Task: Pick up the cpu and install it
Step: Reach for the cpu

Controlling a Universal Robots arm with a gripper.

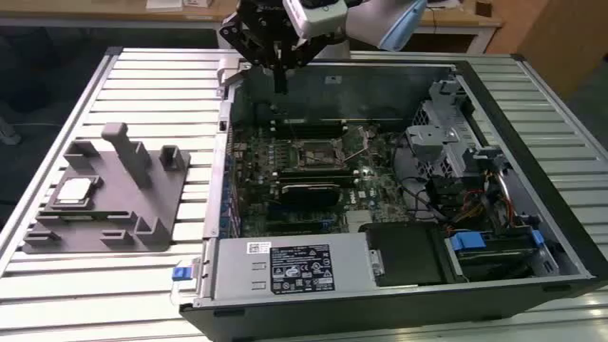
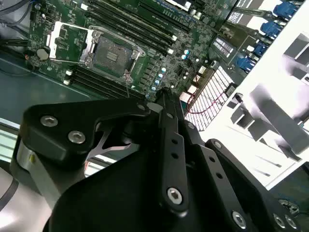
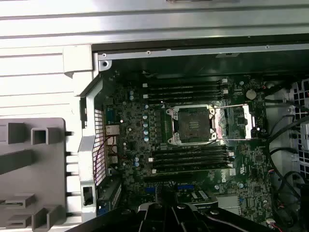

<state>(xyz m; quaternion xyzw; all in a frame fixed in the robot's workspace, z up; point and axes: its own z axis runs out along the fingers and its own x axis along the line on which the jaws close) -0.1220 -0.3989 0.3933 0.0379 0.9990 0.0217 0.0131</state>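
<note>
Slatted table (image 1: 95, 299) bears cpu (image 1: 75, 191) on fixture (image 1: 156, 214), closed pincer (image 1: 280, 87) over case edge (image 1: 380, 65).

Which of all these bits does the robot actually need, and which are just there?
Needed: the cpu, the grey fixture plate under it, the motherboard socket, the gripper.
Just there: power supply, drive cage, cables, slatted table.

Tall peg (image 1: 128, 153) stands beside cpu (image 1: 76, 191), open above.

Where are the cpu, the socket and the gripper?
cpu (image 1: 76, 191): exterior view, on its shiny top.
socket (image 3: 193, 123): first wrist view, on its dark middle.
gripper (image 1: 280, 87): exterior view, at its tips.
</note>
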